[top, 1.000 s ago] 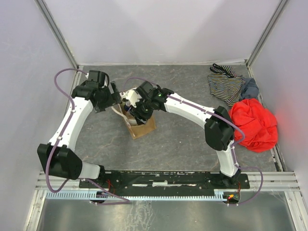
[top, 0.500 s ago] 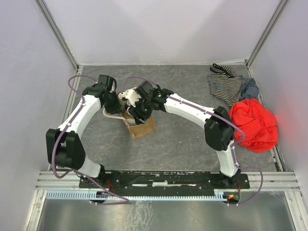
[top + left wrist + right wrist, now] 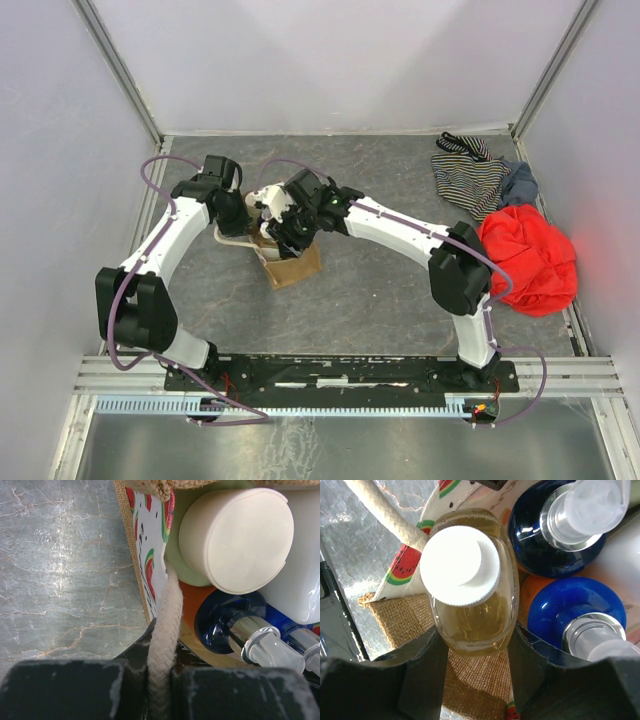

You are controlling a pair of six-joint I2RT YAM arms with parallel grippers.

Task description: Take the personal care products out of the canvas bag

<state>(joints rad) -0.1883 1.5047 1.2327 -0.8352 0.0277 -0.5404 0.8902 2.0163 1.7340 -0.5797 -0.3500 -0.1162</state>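
The canvas bag stands mid-table, tan burlap with a watermelon print. My left gripper is shut on the bag's cream rope handle at its rim. Inside the bag are a pale-green cylinder with a cream cap, a white bottle and two blue pump bottles with clear tops. My right gripper is shut on a clear amber bottle with a white cap, gripping it on both sides just above the bag's burlap edge.
A black-and-white striped garment, a grey-blue cloth and a red cloth lie at the right side. Pale walls close in the table on the left, back and right.
My left arm came down at the bag and its gripper shut on the rope handle. My right gripper closed the last bit onto the amber bottle.
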